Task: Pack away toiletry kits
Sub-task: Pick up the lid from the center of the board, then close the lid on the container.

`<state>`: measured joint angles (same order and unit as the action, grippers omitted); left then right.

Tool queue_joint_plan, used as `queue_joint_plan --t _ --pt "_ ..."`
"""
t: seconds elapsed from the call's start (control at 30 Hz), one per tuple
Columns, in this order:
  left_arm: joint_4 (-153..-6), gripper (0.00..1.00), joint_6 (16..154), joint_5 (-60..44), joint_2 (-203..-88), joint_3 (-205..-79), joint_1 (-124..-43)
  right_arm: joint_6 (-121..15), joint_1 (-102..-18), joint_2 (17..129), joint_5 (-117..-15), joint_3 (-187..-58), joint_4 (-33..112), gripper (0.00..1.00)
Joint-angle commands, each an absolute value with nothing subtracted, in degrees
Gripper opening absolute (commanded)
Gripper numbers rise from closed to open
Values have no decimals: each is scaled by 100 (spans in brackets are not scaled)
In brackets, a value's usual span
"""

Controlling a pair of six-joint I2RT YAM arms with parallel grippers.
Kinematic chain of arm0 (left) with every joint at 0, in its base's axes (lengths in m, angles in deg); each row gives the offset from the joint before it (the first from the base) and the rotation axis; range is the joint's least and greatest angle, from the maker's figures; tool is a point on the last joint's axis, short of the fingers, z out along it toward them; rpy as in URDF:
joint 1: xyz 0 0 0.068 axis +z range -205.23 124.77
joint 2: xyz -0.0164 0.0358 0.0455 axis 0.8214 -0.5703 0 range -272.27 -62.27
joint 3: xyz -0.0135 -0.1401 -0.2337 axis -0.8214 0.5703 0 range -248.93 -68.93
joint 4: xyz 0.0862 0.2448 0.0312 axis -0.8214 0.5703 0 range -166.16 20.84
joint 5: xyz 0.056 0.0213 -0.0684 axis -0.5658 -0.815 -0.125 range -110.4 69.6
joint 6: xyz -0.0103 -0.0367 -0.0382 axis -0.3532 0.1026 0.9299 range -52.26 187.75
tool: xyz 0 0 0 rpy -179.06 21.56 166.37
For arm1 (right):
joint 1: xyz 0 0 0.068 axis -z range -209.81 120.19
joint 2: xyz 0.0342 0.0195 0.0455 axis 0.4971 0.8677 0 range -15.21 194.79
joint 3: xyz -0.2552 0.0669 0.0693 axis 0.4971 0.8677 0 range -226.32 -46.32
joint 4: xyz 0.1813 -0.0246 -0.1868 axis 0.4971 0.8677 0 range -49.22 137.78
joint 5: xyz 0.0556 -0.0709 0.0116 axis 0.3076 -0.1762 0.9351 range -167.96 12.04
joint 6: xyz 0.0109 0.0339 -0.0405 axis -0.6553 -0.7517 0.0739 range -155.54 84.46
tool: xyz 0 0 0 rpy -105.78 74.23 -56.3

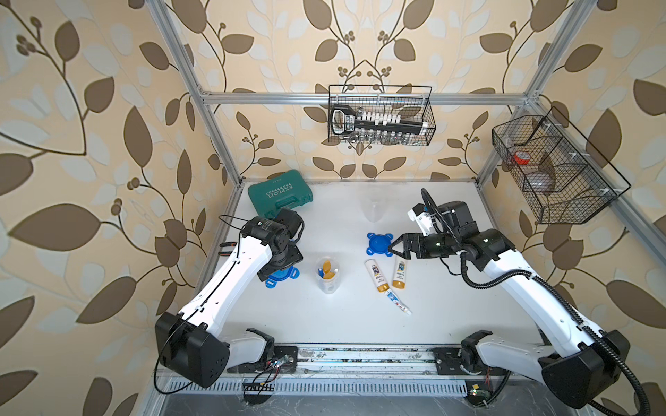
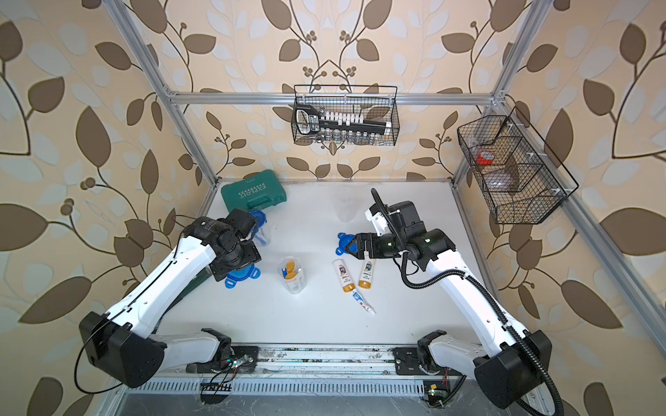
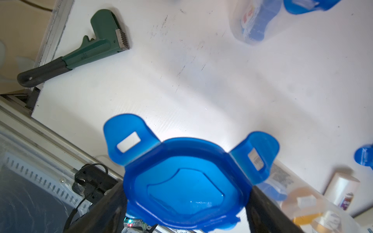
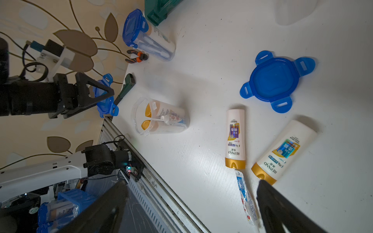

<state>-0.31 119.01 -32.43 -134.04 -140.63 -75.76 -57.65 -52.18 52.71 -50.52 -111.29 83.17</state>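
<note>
Near the worktop's left edge, the left end effector (image 4: 107, 93) grips a blue lid (image 3: 181, 177) clear of the surface, beside the filled open jar (image 1: 327, 275) at mid-worktop. A sealed jar (image 2: 260, 230) stands towards the back-left corner. The right end effector (image 1: 394, 248) hangs open and empty near a second lid (image 1: 378, 244). Two gold-capped bottles (image 1: 376, 275) and a toothpaste tube (image 1: 398, 304) lie unpacked.

Bright, even light on the white tabletop (image 1: 324, 324), shadows soft; both top views bow at the edges, blue lid (image 3: 181, 181) blurs close-up.
</note>
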Motion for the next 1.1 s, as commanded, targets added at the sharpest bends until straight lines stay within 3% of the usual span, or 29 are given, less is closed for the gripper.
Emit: queue_joint_plan --t 0.0,0.37,0.67,1.07 --pt "847 66 12454 -3138 -13200 -14554 -7919 -5852 -5191 5220 -5024 -10912 8107 100" --pt "876 67 13533 -3052 -14532 -15826 -9551 -5618 -5152 5130 -5006 -10592 8033 100" --pt "445 67 13094 -2897 -15386 -16190 -9636 -5435 -5081 5088 -4978 -10628 8129 100" --pt "221 67 12596 -2748 -15599 -15963 -9636 -5576 -5056 4924 -5001 -10479 8000 100"
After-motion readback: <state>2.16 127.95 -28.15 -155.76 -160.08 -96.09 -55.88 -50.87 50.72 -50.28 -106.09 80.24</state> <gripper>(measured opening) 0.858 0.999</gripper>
